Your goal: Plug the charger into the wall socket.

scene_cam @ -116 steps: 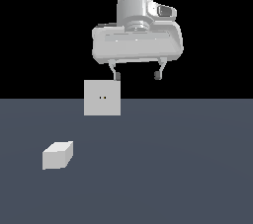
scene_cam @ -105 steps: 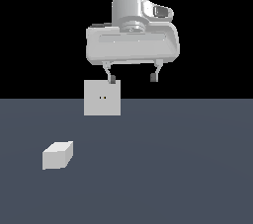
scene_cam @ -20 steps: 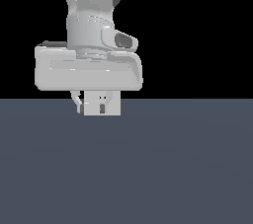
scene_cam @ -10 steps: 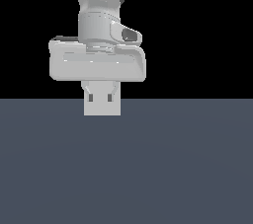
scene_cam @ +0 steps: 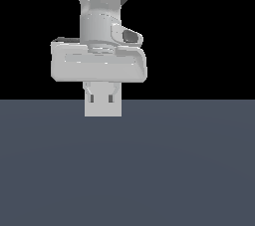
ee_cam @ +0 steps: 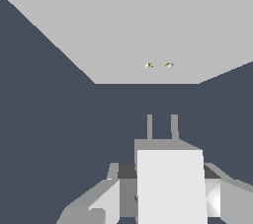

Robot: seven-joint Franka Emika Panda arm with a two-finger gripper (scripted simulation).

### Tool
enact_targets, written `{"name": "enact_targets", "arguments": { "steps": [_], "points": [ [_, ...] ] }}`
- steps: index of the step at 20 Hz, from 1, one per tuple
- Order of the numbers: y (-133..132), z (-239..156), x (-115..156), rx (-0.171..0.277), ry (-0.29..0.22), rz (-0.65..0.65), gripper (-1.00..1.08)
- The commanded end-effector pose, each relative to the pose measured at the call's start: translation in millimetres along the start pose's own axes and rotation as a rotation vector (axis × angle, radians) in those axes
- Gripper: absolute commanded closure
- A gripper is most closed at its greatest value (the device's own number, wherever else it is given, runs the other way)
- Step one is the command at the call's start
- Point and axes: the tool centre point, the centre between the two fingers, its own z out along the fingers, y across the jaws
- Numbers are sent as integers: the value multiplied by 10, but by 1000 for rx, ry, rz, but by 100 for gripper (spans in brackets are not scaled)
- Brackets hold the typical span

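- The dark floor (scene_cam: 189, 170) fills the lower half of the exterior view; nothing else lies on it that I can see.
- The arm's wrist body (scene_cam: 99, 63) hangs in the middle of the exterior view and hides most of what is behind it.
- The wall socket (ee_cam: 138, 30) shows in the wrist view as a broad pale plate ahead of the tool, its two small holes (ee_cam: 158, 64) near its centre. In the exterior view only a pale strip shows below the wrist body, and I cannot tell how much of that is plate.
- The charger (ee_cam: 170, 183) sits between the fingers, clear of the floor and short of the plate. The gripper (ee_cam: 165, 193) is clenched on it, one finger (ee_cam: 106, 201) against each side face.
- Its two prongs (ee_cam: 161, 127) point straight at the plate, so the long axis runs from the wrist toward the socket, roughly level. The prongs are apart from the plate; a band of floor shows between them.
- Risk, as I judge it: the holes look slightly off the prongs' line in the wrist view. If the push goes forward without that offset corrected, the tips would strike bare plate beside the holes, and the block could slip or twist in the grasp.
- A tilt of the block would jam one prong first.
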Motion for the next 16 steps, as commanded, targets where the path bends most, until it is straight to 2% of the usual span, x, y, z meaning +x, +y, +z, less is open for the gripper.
{"name": "enact_targets", "arguments": {
  "steps": [1,10,16],
  "points": [
    [0,5,49,0,0,0,108],
    [-1,44,357,0,0,0,108],
    [0,56,454,0,0,0,108]
  ]
}}
